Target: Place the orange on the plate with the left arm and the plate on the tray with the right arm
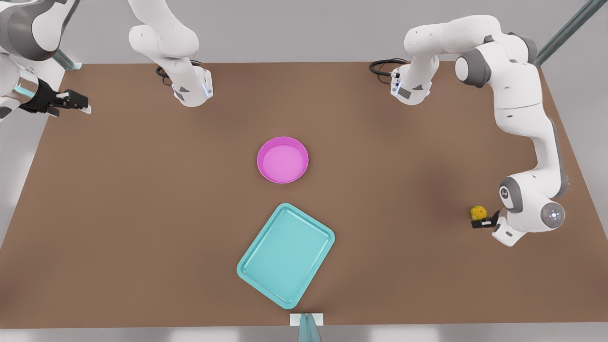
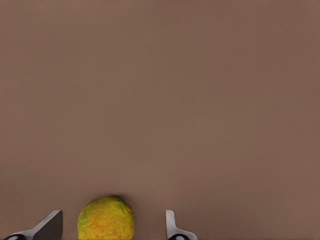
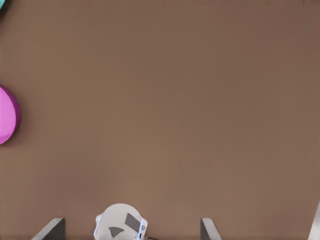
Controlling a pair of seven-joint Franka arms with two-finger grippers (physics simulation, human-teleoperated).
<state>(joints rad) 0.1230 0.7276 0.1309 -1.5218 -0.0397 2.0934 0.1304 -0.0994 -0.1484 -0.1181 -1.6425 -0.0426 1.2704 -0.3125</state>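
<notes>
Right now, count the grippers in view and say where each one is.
2. The left gripper sits open above the orange at the front view's right; the right gripper waits open at the table's far-left edge.

No readable text, labels or numbers anywhere

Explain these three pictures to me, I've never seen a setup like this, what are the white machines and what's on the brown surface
These are simulator renders of two white robot arms at a brown table. The front view looks down from above. On the table lie a pink plate, a teal tray and a small orange.

The other two pictures come from cameras on the arms' wrists. The left gripper, at the front view's right, has its jaws open above the orange, not yet closed on it. The right gripper, at the front view's left, waits open and holds nothing.
</notes>
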